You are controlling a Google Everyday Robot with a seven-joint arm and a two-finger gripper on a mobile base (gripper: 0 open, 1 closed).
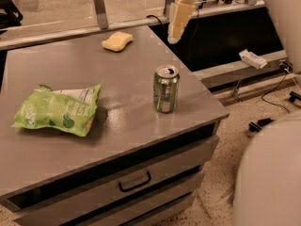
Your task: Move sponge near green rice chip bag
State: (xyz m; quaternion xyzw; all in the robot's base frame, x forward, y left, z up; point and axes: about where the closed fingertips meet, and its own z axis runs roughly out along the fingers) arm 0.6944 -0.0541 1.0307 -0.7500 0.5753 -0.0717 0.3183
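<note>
A small pale yellow foam sponge (117, 41) with rounded corners lies flat near the far edge of the grey metal drawer cabinet's top (127, 69). It is well apart from the crinkled light-green rice chip bag (56, 109), which lies slumped on the near left part of the same surface. The robot's cream-coloured gripper (174, 36) hangs raised beyond the cabinet's far right corner, to the right of the sponge and clear of it. It holds nothing, and I cannot tell whether it is spread or closed. This looks like a poise ahead of reaching left and down for the sponge, so the task seems barely begun. A green metal drink can (165, 89) stands upright toward the right edge, off the direct path from sponge to bag, so it probably poses little hindrance.
</note>
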